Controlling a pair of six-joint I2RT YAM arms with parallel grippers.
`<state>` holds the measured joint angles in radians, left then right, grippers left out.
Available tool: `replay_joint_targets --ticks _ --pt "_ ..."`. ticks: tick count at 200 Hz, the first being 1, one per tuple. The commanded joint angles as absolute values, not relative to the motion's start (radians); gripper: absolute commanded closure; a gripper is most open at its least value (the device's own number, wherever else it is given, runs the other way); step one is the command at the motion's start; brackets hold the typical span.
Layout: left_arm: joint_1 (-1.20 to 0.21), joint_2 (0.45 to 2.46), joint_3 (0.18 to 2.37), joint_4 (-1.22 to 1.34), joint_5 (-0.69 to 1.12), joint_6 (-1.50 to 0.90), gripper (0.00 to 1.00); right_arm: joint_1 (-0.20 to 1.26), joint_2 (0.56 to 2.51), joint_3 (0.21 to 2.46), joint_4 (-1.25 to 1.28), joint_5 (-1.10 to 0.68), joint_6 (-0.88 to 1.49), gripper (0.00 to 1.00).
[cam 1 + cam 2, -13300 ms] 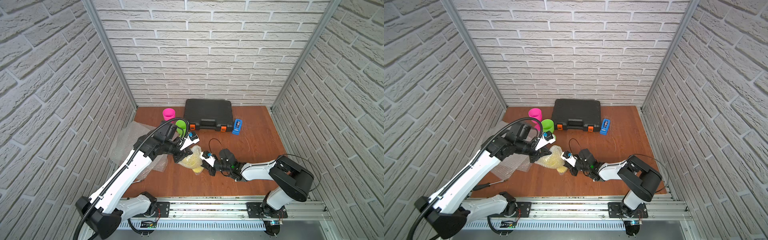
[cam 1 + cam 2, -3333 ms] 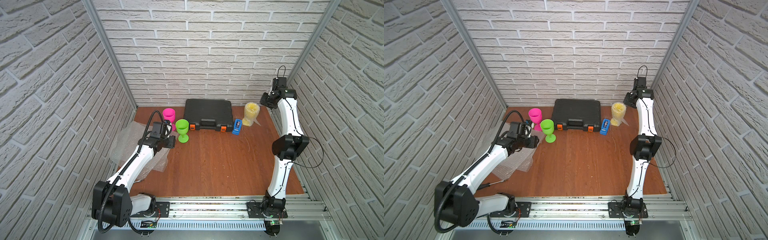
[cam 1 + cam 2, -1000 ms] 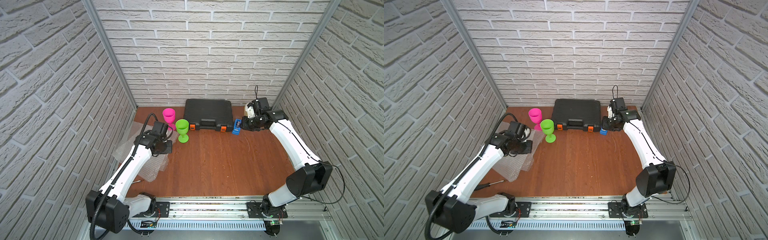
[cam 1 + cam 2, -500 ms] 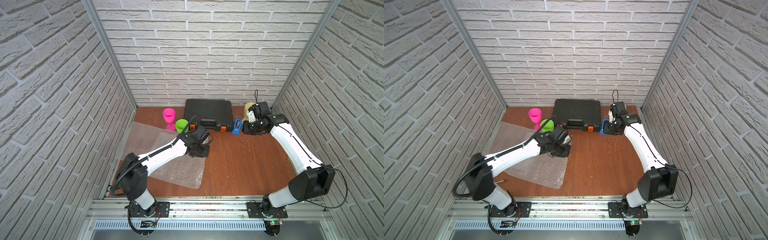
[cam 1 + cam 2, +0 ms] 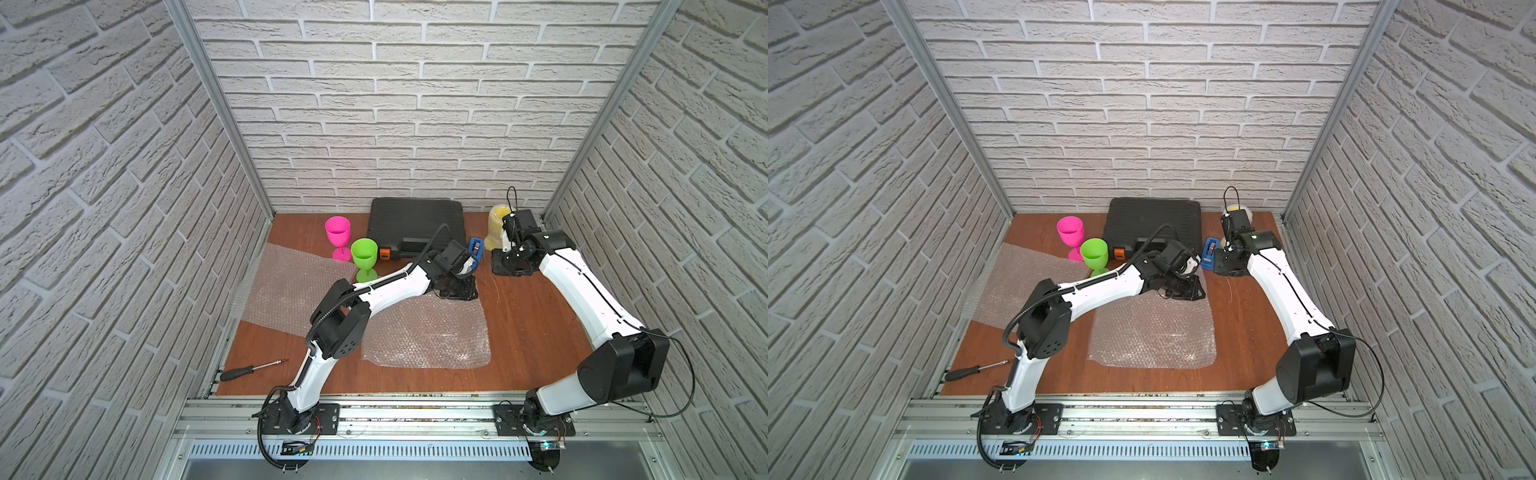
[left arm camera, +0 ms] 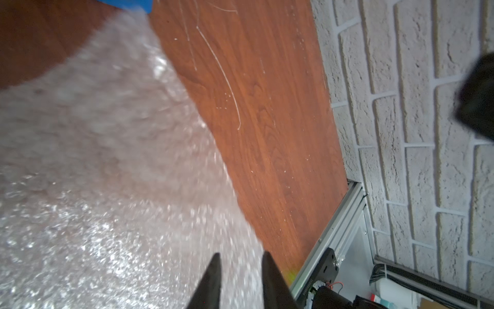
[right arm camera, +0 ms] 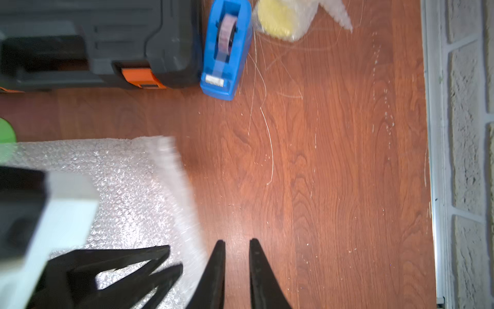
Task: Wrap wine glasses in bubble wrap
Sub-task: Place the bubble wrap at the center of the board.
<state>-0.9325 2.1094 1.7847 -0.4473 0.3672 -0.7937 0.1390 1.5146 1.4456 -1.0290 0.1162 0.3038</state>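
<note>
While both top views leave the fingers hard to read, the right wrist view shows the left hand (image 7: pixel 175 256) released, its jaws parted over a corner of the flat bubble wrap sheet (image 5: pixel 428 332). It also shows the right hand (image 7: pixel 235 242) narrowly parted and empty above bare tabletop (image 7: pixel 320 174). Only the top views show the pink goblet (image 5: pixel 337 232), upright beside the green goblet (image 5: pixel 364 253) near a second sheet (image 5: pixel 291 286); the wrapped yellow goblet (image 7: pixel 278 16) sits just beside the blue tape dispenser (image 7: pixel 226 50).
</note>
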Motion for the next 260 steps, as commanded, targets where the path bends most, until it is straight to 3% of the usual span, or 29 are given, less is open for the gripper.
replay_joint_targets --ticks 1,18,38,87,121,198,260 --pt "-0.895 1.988 1.707 -0.505 0.316 -0.726 0.57 0.135 1.521 1.426 -1.000 0.098 0.326 0.79" --pt "-0.851 1.873 1.580 -0.529 0.241 -0.705 0.47 0.137 1.537 1.406 -0.984 0.062 0.336 0.76" --pt "-0.790 1.749 1.423 -0.554 0.178 -0.696 0.45 0.140 1.554 1.365 -0.953 0.016 0.352 0.74" --pt "-0.726 1.608 1.137 -0.629 0.133 -0.703 0.63 0.182 1.652 1.235 -0.789 -0.223 0.397 0.72" --pt "-0.757 1.593 1.008 -0.657 0.090 -0.726 0.65 0.234 1.739 1.159 -0.684 -0.313 0.436 0.73" --pt "-0.854 1.594 0.927 -0.604 0.163 -0.801 0.63 0.237 1.733 1.051 -0.764 -0.062 0.460 0.76" --pt "-0.877 1.564 0.890 -0.588 0.190 -0.861 0.64 0.235 1.702 1.058 -0.792 -0.029 0.456 0.77"
